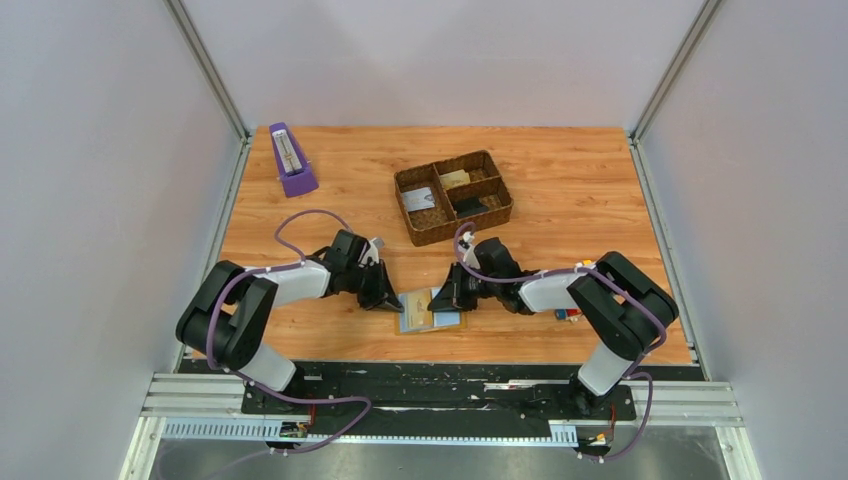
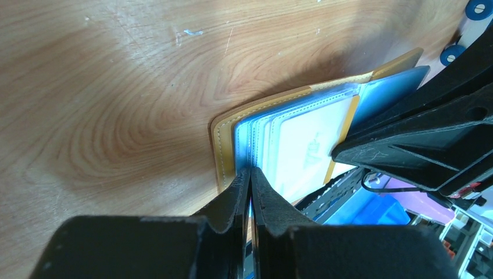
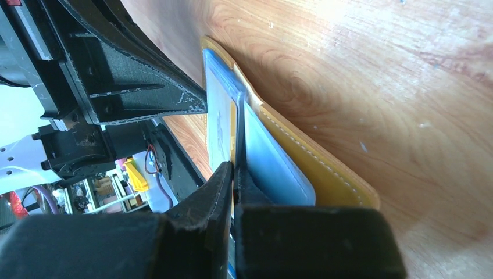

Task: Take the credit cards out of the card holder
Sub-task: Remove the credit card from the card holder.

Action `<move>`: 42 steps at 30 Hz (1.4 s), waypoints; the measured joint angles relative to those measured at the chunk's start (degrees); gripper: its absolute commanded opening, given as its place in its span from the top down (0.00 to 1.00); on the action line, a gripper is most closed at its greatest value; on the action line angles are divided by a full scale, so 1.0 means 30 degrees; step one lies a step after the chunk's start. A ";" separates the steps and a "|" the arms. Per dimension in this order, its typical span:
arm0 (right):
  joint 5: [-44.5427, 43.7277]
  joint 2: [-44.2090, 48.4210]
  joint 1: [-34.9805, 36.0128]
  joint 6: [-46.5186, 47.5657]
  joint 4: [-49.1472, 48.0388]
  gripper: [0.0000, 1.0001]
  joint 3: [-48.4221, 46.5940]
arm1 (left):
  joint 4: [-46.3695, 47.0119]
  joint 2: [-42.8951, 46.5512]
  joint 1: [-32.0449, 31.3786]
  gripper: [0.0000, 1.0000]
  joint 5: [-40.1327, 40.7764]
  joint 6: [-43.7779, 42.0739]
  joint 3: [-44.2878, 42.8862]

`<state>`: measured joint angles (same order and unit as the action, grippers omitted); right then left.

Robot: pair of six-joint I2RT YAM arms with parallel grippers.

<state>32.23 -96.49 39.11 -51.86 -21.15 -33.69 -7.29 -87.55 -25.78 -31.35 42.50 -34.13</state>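
Observation:
The card holder (image 1: 430, 311) lies open on the wood near the front edge, mustard rim (image 2: 223, 152) outside and blue-grey pocket (image 3: 273, 163) inside. A white credit card (image 2: 302, 152) sits in its clear sleeves. My left gripper (image 2: 250, 172) is shut on the sleeves' outer edge, at the holder's left side (image 1: 387, 298). My right gripper (image 3: 234, 169) comes from the right (image 1: 448, 298) and is shut on a thin edge by the fold. I cannot tell whether that edge is card or sleeve. Each wrist view shows the other gripper's fingers (image 2: 407, 142) (image 3: 134, 81) close above the holder.
A brown woven compartment tray (image 1: 418, 233) stands at the back middle with cards in it. A purple wedge-shaped object (image 1: 291, 160) stands at the back left. Something small, red and blue (image 1: 567, 314), lies by the right arm. Walls close in on both sides.

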 measured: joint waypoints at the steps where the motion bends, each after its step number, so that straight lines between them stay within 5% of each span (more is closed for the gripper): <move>1: -0.0029 0.0102 -0.0022 0.0051 0.0131 1.00 0.0000 | 0.0007 -0.0036 0.0000 0.86 -0.0015 0.0000 -0.0022; 18: 0.0299 0.1319 -0.0852 0.0459 0.0678 1.00 0.0758 | 0.0277 -0.0262 -0.0168 0.86 0.0044 -0.0146 -0.0073; 21: 0.0321 0.1617 -0.0874 0.0452 0.0699 0.93 0.0911 | 0.0255 -0.0262 -0.0168 0.86 0.0036 -0.0146 -0.0073; 24: 0.0379 0.1829 -0.0940 0.0437 0.0736 1.00 0.0933 | 0.0240 -0.0262 -0.0160 0.86 0.0044 -0.0146 -0.0066; 42: -0.0277 0.2681 -0.1282 0.0342 0.2404 1.00 0.0976 | -0.0736 0.0182 -0.0124 0.85 0.0729 -0.0437 -0.0066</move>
<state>31.40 -88.44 35.27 -50.83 -13.93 -30.76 -9.50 -87.00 -26.15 -29.17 41.19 -34.33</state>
